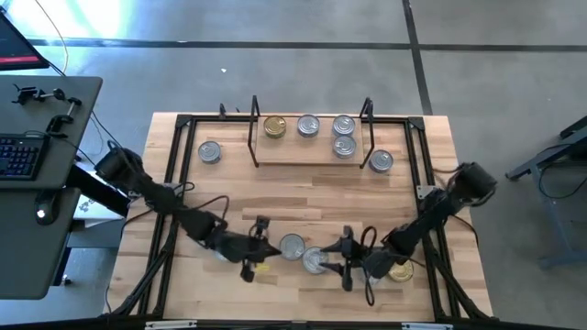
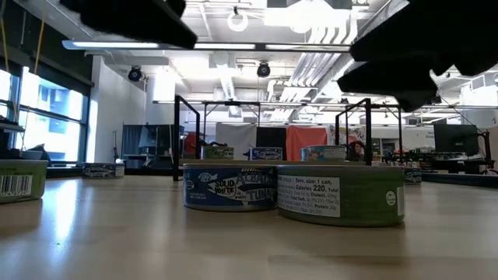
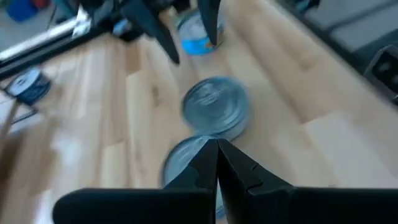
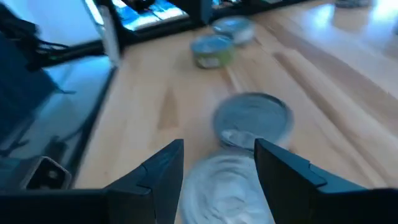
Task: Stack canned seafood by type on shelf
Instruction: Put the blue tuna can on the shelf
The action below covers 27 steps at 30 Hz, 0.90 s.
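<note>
round silver-lidded tins (image 1: 303,253), pale wooden table (image 1: 303,192)

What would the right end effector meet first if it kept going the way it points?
Most likely the silver-lidded tin lying below and ahead of the open right end effector fingers; just beyond sits a second silver-lidded tin. Depth is uncertain.
</note>
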Motion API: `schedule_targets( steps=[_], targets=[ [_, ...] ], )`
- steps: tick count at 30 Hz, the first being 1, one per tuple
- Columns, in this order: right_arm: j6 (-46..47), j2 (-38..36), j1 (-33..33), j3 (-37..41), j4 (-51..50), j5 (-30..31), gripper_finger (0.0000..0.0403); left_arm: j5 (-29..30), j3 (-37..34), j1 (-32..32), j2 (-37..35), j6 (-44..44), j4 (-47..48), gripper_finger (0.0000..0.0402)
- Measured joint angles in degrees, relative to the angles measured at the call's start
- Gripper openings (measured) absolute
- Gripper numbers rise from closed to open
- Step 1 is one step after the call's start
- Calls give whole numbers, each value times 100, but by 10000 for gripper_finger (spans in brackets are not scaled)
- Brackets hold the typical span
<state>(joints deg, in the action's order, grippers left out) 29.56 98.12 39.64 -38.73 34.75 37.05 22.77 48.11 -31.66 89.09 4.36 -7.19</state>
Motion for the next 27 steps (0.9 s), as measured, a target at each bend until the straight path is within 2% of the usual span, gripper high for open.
schedule_targets(
  steps=[2,5,8,11,20,27],
  targets=[
    [-118,277,0,-146,286,23,188,8,-498,-97,5,-6,-1006,0],
    [-162,586,-2,-482,321,513,188,-39,-1155,-123,63,16,-2445,0],
    [-428,846,-81,-823,319,795,188,-524,-1503,-50,155,313,-3062,2],
    [-797,1000,-173,-1106,319,729,188,-1024,-1546,-43,333,1006,-3053,20],
    [-1340,1095,-479,-1507,110,682,188,-1002,-982,131,1491,1586,-3004,116],
    [-1408,1095,-592,-1527,101,345,188,-1199,-548,386,1821,1979,-2241,117]
  ],
)
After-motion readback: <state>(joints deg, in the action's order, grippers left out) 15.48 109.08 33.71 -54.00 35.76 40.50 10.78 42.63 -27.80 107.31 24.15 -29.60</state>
